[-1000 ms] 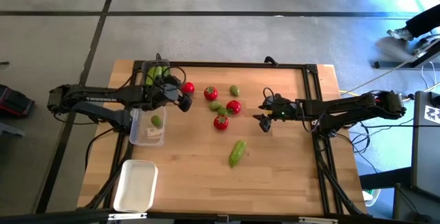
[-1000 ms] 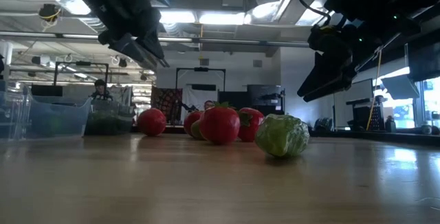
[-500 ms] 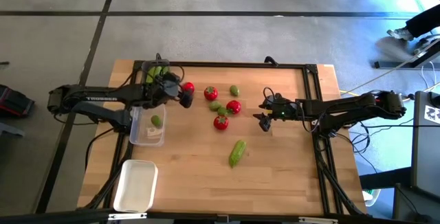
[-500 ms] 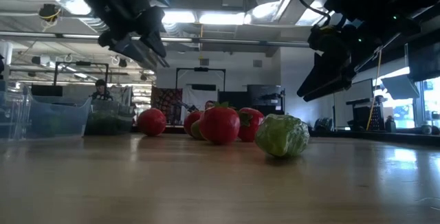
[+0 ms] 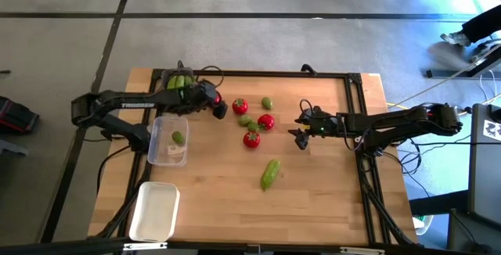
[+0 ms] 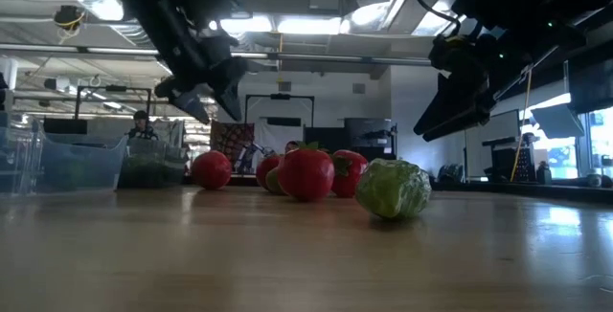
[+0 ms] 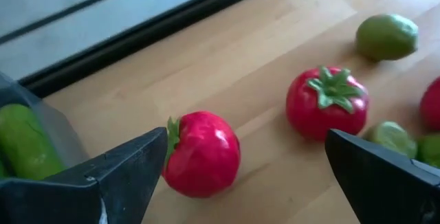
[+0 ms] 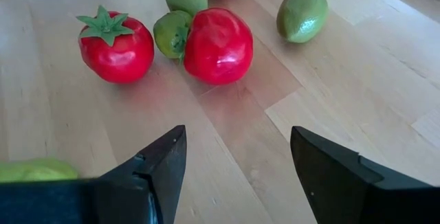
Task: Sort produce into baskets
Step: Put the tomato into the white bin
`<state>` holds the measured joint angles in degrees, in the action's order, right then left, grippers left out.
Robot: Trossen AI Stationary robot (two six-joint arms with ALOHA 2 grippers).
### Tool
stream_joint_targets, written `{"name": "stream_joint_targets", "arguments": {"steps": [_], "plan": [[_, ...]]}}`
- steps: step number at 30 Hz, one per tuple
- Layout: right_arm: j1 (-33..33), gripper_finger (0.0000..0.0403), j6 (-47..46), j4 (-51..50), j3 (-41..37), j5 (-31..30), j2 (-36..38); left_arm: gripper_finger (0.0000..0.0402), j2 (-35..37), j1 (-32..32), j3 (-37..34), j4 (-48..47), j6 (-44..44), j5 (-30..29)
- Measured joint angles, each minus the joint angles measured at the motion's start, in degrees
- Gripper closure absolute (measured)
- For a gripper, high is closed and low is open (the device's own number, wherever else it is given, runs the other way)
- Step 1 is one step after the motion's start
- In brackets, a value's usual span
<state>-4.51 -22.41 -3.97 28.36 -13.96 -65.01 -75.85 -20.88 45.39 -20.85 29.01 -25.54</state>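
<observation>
My left gripper hangs open above a red tomato that lies on its side at the table's far left; its fingers are still well above the tomato without touching it. Beyond it lie another tomato, two more tomatoes, small green fruits and a cucumber. The dark grey basket holds cucumbers. The clear basket holds one green fruit. My right gripper waits open, right of the pile.
A white basket lies at the near left corner. A black frame runs along the table's far and right edges. Bare wood stretches across the near half of the table around the cucumber.
My left gripper has swung toward the table's right edge and come down from beside the clear basket toward the far-left tomato, staying open. Nothing on the table has moved, and my right arm has kept still.
</observation>
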Motion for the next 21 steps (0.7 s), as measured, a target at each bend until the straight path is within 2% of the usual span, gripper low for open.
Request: {"name": "stream_joint_targets", "arguments": {"steps": [9,21], "plan": [[0.0,0.0162,0.2,0.0,0.0,0.0,0.0,0.0011,-6.43,-6.35,4.31,-2.88,-2.01,4.16],[0.0,0.0162,0.38,-0.09,0.01,-0.02,0.0,0.0011,-13.35,-7.79,4.54,-2.46,-2.07,5.22]]}}
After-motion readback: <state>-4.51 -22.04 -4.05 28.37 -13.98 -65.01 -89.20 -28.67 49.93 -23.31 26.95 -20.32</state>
